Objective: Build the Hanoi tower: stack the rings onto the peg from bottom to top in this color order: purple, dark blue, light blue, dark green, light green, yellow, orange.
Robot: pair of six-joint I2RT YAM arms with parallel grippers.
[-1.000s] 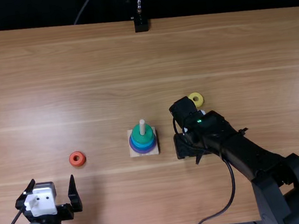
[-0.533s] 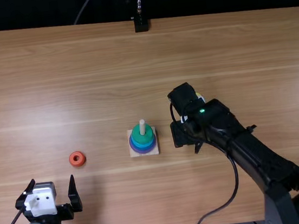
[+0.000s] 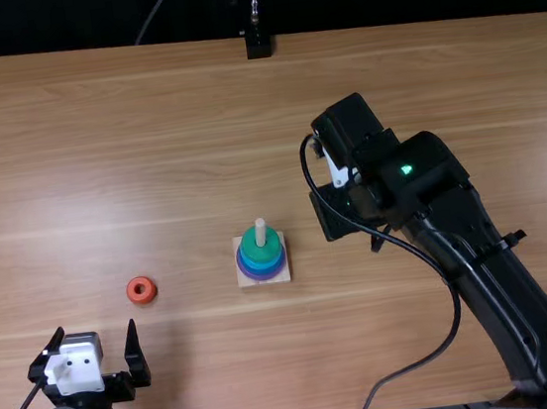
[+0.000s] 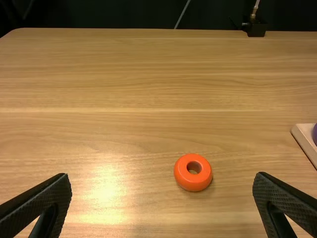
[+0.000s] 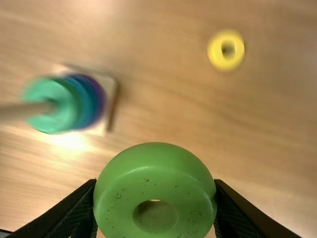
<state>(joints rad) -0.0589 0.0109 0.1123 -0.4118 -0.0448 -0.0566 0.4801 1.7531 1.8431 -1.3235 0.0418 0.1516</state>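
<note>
"While pinching the light green ring (image 5: 153, 171) in the right gripper (image 3: 339, 171), what to avoid?"
"Note the upright peg (image 3: 260, 230), and the yellow ring (image 5: 215, 52) on the table (image 3: 145, 130). See the left gripper (image 3: 94, 334) spread wide near the orange ring (image 4: 192, 184)."

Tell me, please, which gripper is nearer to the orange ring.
Left. The left gripper has the orange ring just beyond its open fingers; the right gripper, holding the light green ring, is on the far side of the peg from it.
</note>
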